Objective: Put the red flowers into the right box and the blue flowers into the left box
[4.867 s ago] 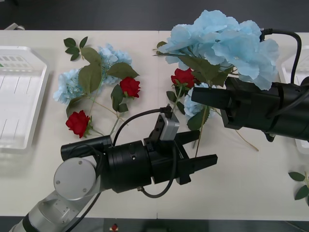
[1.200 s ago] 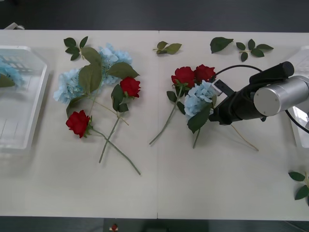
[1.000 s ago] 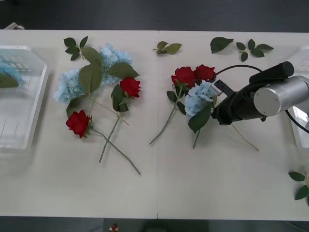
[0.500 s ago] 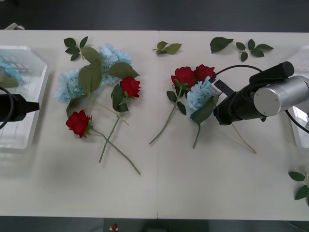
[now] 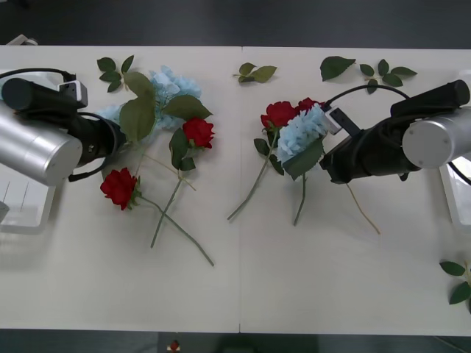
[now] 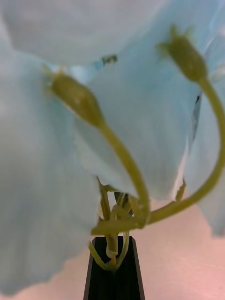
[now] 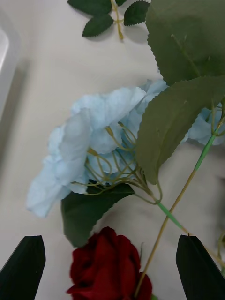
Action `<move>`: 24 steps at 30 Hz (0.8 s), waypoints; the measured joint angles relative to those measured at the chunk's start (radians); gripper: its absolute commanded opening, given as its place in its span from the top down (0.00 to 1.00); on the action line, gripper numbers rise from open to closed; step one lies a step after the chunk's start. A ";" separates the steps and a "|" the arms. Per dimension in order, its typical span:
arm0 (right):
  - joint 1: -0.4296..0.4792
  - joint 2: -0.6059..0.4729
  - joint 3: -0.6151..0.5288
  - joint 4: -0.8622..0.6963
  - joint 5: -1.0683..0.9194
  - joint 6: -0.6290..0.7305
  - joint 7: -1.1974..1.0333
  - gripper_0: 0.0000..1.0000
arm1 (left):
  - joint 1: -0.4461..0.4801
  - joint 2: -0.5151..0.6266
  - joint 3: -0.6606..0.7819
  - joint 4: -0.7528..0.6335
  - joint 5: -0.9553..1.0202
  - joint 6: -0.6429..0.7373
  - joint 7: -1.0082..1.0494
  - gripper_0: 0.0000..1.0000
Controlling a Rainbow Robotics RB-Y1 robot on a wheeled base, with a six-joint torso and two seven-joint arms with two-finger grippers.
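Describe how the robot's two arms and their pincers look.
Both arms have a silver-grey cylindrical segment leading into a black wrist housing, each with a small grey camera block and a looping black cable. The left pincer has black wedge-shaped fingers. The right pincer shows black smooth fingers.

A pale cream table (image 5: 309, 294) is seen from above, spanning the full width of the front view, and a thin seam (image 5: 241, 243) is drawn down its middle from the far edge to the near one. Beyond the far edge a strip of dark floor (image 5: 221, 22) is shown, and a narrower dark band is visible along the near edge. The tabletop is evenly lit, with only soft, faint shadows cast on it.
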 measured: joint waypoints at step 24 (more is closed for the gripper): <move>0.451 0.079 -0.512 -0.602 -0.394 -0.142 0.019 1.00 | -0.120 -0.147 -0.086 0.328 -0.340 0.025 0.504 0.20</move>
